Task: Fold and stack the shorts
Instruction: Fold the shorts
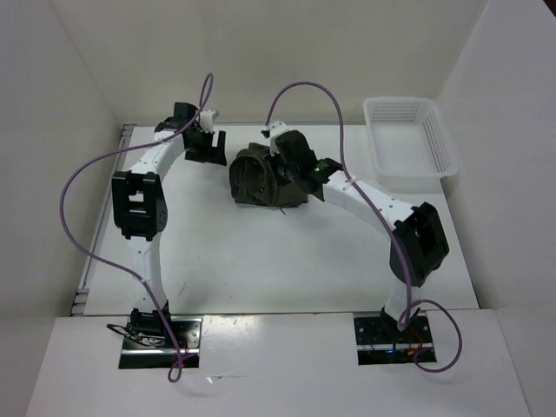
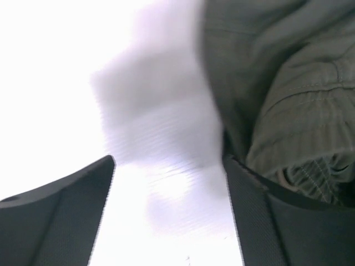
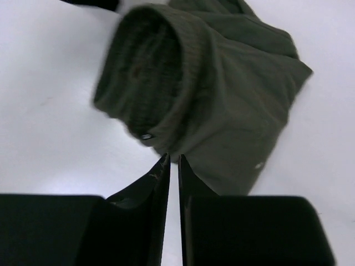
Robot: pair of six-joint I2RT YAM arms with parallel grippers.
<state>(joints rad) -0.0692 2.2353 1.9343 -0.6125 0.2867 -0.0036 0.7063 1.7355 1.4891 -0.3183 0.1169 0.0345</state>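
The left end effector hangs in the upper left of the overhead view. Its fingers are spread wide with only bare counter between them. The shorts lie just to its right as a crumpled heap in the upper middle of the counter, nowhere near flat. From its own camera the cloth sits at the right finger and outside the gap, so closing there would likely catch nothing or only shove the heap sideways.

The right end effector is over the right side of the heap. Its fingers are together, with a thin bright slit between them and no cloth visible in it. The tips sit at the lower edge of the shorts, beside the ribbed waistband opening. Pressing down from here could bunch the fabric further. A pinch taken from the heap may also grab two layers at once, so a lift would drag up a twisted lump, not one clean hem.

The basket stands apart in the upper right. A wide sweep of the right arm could knock it.
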